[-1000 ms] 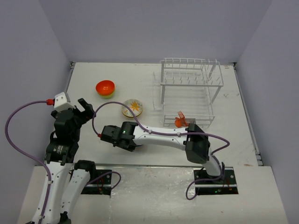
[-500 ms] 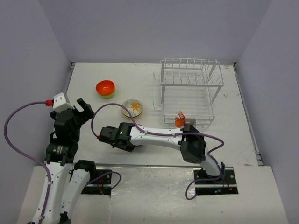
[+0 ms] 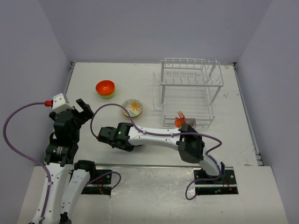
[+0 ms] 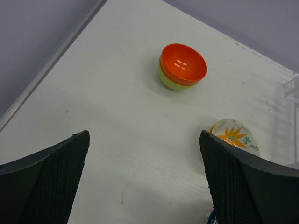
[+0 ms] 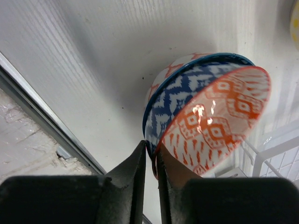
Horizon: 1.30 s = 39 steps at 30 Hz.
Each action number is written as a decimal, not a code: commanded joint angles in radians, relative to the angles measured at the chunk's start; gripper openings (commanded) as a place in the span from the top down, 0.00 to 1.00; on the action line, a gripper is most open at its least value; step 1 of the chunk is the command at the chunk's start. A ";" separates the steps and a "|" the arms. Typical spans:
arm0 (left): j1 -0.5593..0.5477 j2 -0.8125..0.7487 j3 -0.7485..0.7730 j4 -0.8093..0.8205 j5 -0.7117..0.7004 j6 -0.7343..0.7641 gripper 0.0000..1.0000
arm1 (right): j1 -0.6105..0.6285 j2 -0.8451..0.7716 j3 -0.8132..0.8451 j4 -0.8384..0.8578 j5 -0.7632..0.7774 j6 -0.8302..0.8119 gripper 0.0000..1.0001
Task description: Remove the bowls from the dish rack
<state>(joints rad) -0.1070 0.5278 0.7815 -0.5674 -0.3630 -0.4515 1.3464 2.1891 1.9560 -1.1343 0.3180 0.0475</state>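
My right gripper (image 5: 150,148) reaches far left across the table (image 3: 103,136). It is shut on the rim of the red-pink patterned bowl (image 5: 219,116), which is nested tilted in the blue-white zigzag bowl (image 5: 174,88). Both are hidden under the gripper in the top view. The orange bowl (image 3: 105,86) sits inside the lime-green bowl (image 4: 170,83) at the back left. The pale yellow bowl (image 3: 132,107) with an orange star stands mid-table. My left gripper (image 3: 84,108) is open and empty above bare table (image 4: 145,177). The white dish rack (image 3: 187,88) holds no bowls.
An orange utensil (image 3: 180,119) stands by the small white caddy (image 3: 195,122) at the rack's near side. The table's near edge strip (image 5: 42,112) runs close to the held bowls. Purple cables loop from both arms.
My right gripper has shifted slightly left and nearer with the bowls. My left arm has drifted a little to the left.
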 commanded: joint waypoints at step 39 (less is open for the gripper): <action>0.020 0.119 0.030 0.055 0.017 0.056 0.00 | -0.428 -1.436 -0.865 0.575 0.314 0.287 0.01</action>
<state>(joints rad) -0.0956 0.6289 0.7841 -0.5621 -0.3717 -0.4297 0.9104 0.8455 1.1091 -0.5972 0.5106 0.2821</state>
